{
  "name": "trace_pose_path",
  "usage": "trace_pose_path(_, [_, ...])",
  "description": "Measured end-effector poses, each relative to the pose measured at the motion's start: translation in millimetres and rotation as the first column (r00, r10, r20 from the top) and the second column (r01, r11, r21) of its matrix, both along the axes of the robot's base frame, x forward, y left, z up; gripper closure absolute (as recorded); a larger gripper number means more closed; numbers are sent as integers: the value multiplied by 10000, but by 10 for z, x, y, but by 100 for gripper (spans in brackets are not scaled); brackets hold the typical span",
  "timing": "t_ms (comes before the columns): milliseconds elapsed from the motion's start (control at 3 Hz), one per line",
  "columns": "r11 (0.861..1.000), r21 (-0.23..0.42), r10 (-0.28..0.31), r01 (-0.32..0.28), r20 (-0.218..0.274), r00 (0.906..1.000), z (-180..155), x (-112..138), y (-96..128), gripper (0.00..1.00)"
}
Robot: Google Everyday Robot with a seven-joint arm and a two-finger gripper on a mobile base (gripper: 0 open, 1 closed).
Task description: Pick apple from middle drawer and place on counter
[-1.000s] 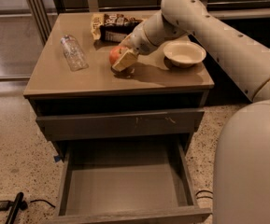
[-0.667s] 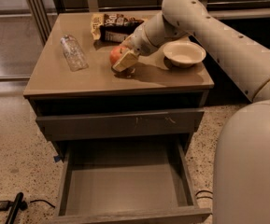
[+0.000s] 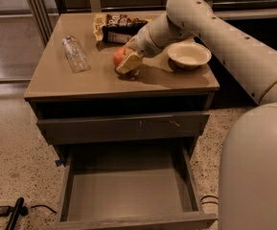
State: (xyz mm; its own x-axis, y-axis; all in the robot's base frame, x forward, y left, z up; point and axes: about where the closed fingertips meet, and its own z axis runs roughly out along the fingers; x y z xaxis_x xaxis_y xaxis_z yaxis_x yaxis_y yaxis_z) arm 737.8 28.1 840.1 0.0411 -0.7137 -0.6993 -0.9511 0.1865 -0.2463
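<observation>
Gripper: the gripper is low over the counter, near its middle and a little toward the back edge, right at the apple's right side.
Gripper state: it cannot be told whether it is clamped on the apple or free of it.
Arm: the white arm comes in from the right edge and slopes down across the back right corner to the gripper.
Apple: the red apple is near the middle of the counter, pressed against the gripper. Whether it rests on the surface or hangs just above it cannot be told.
Middle drawer: the middle drawer is pulled out below the front edge, with only its plain grey inside showing.
Upper drawer front: the scratched drawer front is closed, just under the front edge.
White bowl: the white bowl stands upright near the right edge, just beside the arm.
Plastic bottle: the clear plastic bottle lies on its side toward the left edge, well apart from the apple.
Snack bags: the snack bags lie along the back edge, behind the apple.
</observation>
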Motion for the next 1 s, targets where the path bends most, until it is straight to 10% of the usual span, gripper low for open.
trace_pose_path(1000, [10000,0,1,-1,-1,10000,-1,0,1,0])
